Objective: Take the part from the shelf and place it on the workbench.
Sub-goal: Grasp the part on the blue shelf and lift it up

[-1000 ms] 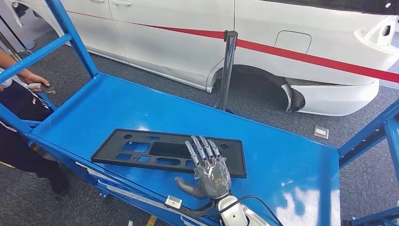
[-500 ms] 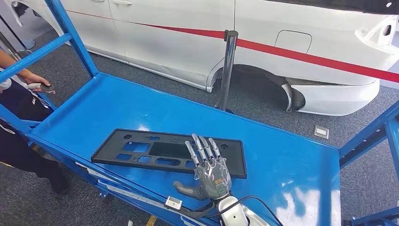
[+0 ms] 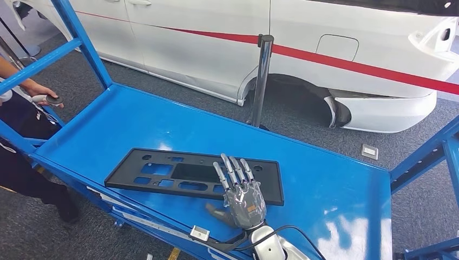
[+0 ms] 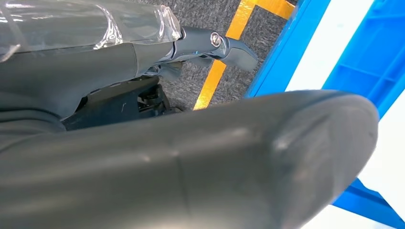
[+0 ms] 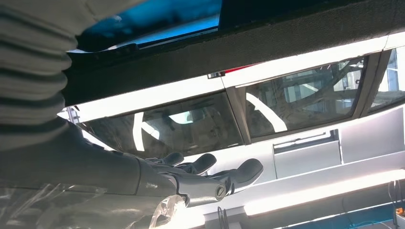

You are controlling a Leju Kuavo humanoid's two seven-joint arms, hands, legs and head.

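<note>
The white car body (image 3: 303, 49) behind a red barrier belt fills the far side of the scene, beyond a metal stanchion post (image 3: 262, 81) standing on grey carpet. In front of it the blue shelf (image 3: 135, 124), framed by blue uprights, carries the task's thing: a long, flat black plastic panel (image 3: 162, 170) with rectangular cut-outs, lying flat near the shelf's near edge and running roughly along it.

The right robot hand (image 3: 242, 197) reaches over that near edge with its fingers (image 3: 233, 170) stretched out in the air above the panel's right part and the thumb spread to the side; it is held clear above the part without gripping it. The left robot hand (image 4: 143, 119) hangs low by the floor, where a yellow line shows; it is open.

Judged from this, the task is at its start: the panel is not yet lifted, and the carry and the placing on the workbench are all left.

The far half and the right end of the shelf are bare blue metal, giving room to slide or tilt the panel. A person (image 3: 21, 124) holding a small dark device stands at the shelf's left end, just beside the upright there.
</note>
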